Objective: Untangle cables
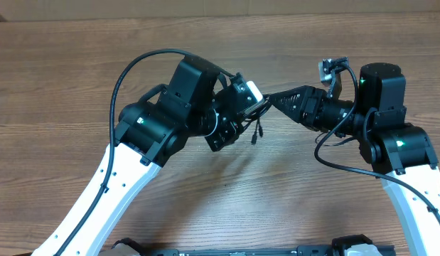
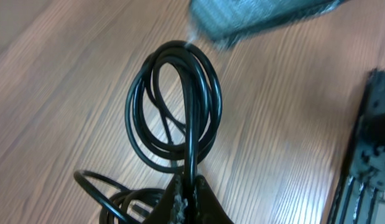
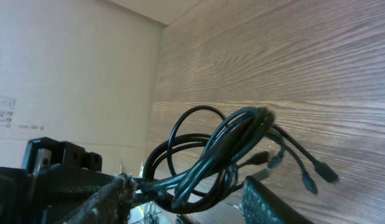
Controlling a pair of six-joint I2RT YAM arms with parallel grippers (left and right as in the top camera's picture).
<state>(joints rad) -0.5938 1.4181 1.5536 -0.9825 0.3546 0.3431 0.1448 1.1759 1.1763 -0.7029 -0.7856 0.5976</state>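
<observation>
The cables (image 1: pixel 258 132) are thin black cords gathered in loops, lifted off the wooden table between my two grippers. My left gripper (image 1: pixel 244 114) is shut on a single strand; in the left wrist view its fingers (image 2: pixel 204 202) pinch it at the bottom edge and a looped coil (image 2: pixel 193 112) stands above. My right gripper (image 1: pixel 275 99) reaches in from the right. In the right wrist view its jaws (image 3: pixel 187 183) stand apart with the bundle (image 3: pixel 232 134) passing between them, against the left finger (image 3: pixel 102 199). Small plug ends (image 3: pixel 324 173) dangle free.
The wooden table (image 1: pixel 77 71) lies under both arms. A thick black arm cable (image 1: pixel 134 67) arcs over the left arm, and another (image 1: pixel 333 160) hangs by the right arm. A pale wall (image 3: pixel 68 68) shows behind the table in the right wrist view.
</observation>
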